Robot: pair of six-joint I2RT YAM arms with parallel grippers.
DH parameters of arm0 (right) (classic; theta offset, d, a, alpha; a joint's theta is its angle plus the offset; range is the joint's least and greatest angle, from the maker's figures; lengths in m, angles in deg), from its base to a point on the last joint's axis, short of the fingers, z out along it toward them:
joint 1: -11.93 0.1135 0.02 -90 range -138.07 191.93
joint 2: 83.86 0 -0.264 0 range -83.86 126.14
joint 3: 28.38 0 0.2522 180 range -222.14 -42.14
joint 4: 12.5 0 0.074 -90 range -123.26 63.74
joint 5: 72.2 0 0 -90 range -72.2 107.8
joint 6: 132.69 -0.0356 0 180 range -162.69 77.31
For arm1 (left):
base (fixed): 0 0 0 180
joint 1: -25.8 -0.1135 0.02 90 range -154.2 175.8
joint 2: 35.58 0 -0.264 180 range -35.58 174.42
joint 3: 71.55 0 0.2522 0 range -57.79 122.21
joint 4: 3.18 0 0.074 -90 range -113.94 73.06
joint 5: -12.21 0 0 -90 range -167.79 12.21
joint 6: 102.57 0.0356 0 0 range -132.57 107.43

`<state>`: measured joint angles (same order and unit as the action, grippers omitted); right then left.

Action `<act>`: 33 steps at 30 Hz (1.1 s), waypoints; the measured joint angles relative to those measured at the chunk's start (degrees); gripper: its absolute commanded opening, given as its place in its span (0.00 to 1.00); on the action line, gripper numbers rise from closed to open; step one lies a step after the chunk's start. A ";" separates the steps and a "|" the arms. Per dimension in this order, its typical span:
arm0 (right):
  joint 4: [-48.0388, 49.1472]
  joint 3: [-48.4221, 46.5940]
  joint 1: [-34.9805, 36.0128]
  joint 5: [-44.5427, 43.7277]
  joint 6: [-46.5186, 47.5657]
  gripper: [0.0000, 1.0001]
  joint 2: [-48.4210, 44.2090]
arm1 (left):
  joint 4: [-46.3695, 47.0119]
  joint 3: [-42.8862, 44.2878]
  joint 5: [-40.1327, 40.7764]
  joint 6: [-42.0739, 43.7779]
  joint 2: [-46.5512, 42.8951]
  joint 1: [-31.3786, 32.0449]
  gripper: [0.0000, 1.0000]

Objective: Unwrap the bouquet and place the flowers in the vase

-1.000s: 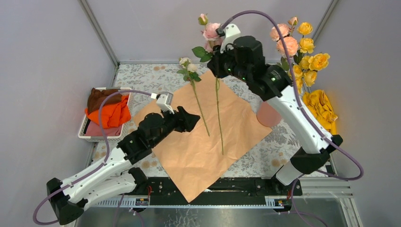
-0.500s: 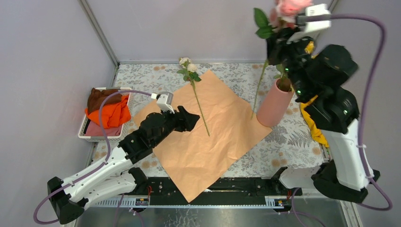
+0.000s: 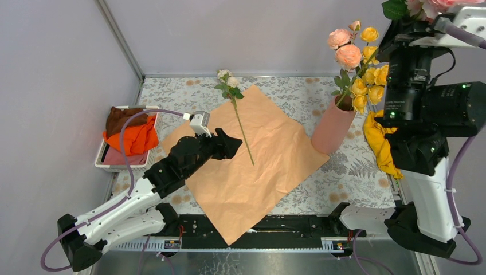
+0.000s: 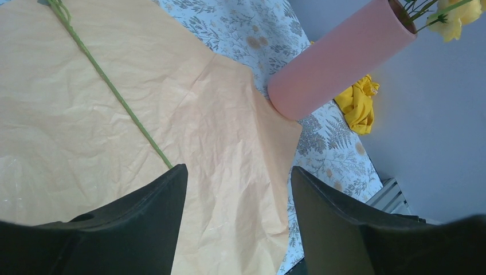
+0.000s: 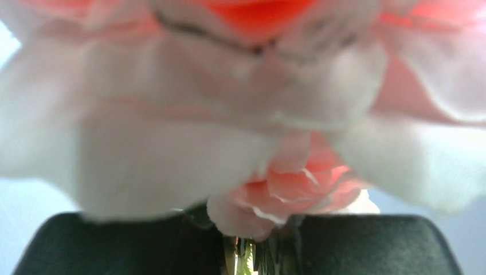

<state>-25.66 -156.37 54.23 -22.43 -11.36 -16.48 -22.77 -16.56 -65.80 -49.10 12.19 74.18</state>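
The bouquet is undone: its peach wrapping paper (image 3: 252,166) lies flat on the table. One white flower (image 3: 232,83) rests on it, its stem (image 4: 114,94) running toward my left gripper (image 4: 238,172), which hovers open well above the paper (image 4: 229,143). The pink vase (image 3: 332,129) stands at the paper's right corner holding yellow and pink flowers (image 3: 358,63). My right gripper (image 5: 258,229) is raised high, above and right of the vase, shut on the stem of a pink flower (image 5: 298,183). Its blooms (image 3: 441,3) reach the frame's top edge.
A white tray (image 3: 102,157) with orange and brown cloths sits at the left. A yellow cloth (image 3: 381,143) lies right of the vase, seen also as the yellow cloth (image 4: 358,106) behind the vase (image 4: 338,63). Grey walls close in on three sides.
The right arm lifted the pink flower off the paper and swung it right and up, past the vase. The left arm stayed still.
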 measured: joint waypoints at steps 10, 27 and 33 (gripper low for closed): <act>9.46 0.26 0.00 -3.91 11.52 0.00 7.23 | 0.00 -0.02 0.00 -0.02 0.02 0.00 0.73; 10.60 8.63 -7.43 -4.46 8.13 0.00 8.31 | 0.11 -0.72 -0.02 -0.07 0.07 0.00 0.73; 5.42 11.34 -16.59 -0.37 -2.05 0.00 8.66 | 0.11 -0.72 0.00 -0.07 0.07 0.00 0.73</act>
<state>-20.24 -145.03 37.64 -22.80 -13.41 -7.83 -22.66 -17.28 -65.80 -49.17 12.26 74.18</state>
